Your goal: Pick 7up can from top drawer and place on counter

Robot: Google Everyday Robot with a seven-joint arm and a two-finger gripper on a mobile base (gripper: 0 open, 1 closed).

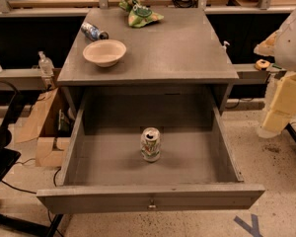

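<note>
- Standing upright, 7up can (150, 144) sits mid-floor of the pulled-out top drawer (89, 197), touching no wall.
- gripper (281, 107) at right edge of view, outside the drawer, well apart from can; open.
- counter surface (177, 48) above carries cream bowl (104, 52), blue drink can lying on its side, green chip bag (139, 13) at back.

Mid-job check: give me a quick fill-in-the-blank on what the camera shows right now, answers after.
1. The can stands ____ in the open drawer.
2. The blue drink can lies on the counter, just behind the ____.
3. The claw hangs at the picture's ____ edge, outside the drawer.
Answers: upright; bowl; right.
</note>
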